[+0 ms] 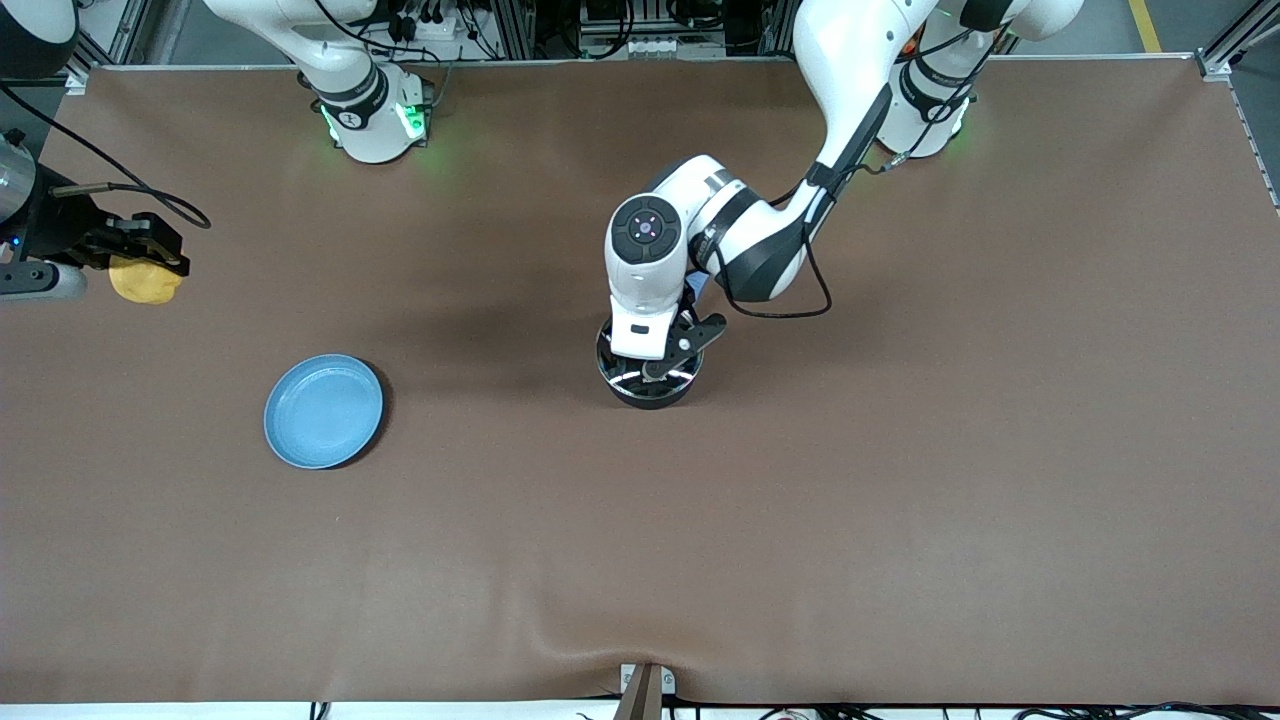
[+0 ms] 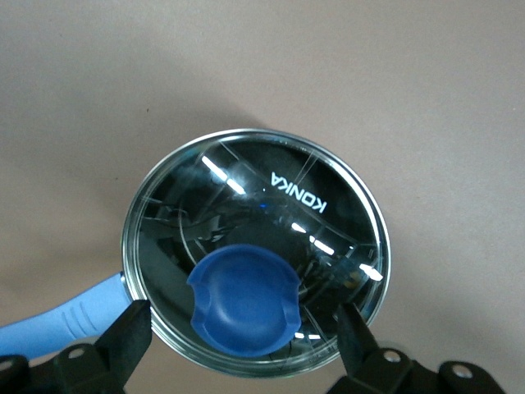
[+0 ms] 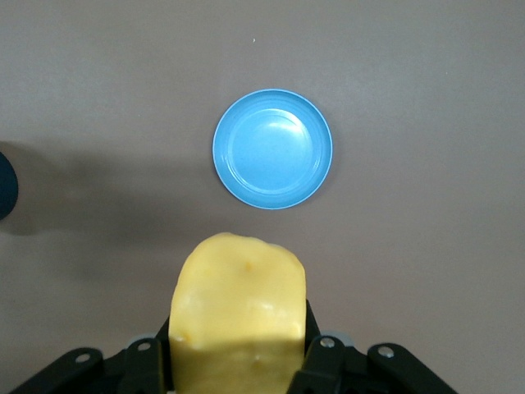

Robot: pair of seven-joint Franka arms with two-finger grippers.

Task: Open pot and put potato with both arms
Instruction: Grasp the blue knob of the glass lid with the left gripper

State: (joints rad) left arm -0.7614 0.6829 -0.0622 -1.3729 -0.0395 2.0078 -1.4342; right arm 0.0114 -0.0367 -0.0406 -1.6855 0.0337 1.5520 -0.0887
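Observation:
The black pot (image 1: 650,388) stands mid-table with its glass lid (image 2: 254,205) on. The lid's blue knob (image 2: 242,300) and the pot's blue handle (image 2: 66,318) show in the left wrist view. My left gripper (image 1: 668,352) hangs just over the lid, open; its fingers (image 2: 131,328) stand wide on either side of the knob without touching it. At the right arm's end of the table, my right gripper (image 1: 140,262) is up in the air, shut on the yellow potato (image 1: 146,281). The potato (image 3: 238,312) sticks out between the black fingers (image 3: 316,353).
A flat light-blue plate (image 1: 323,411) lies on the brown table between the potato and the pot, nearer the front camera; it also shows below the right gripper's view as the plate (image 3: 272,148). The left arm's cable loops beside the pot.

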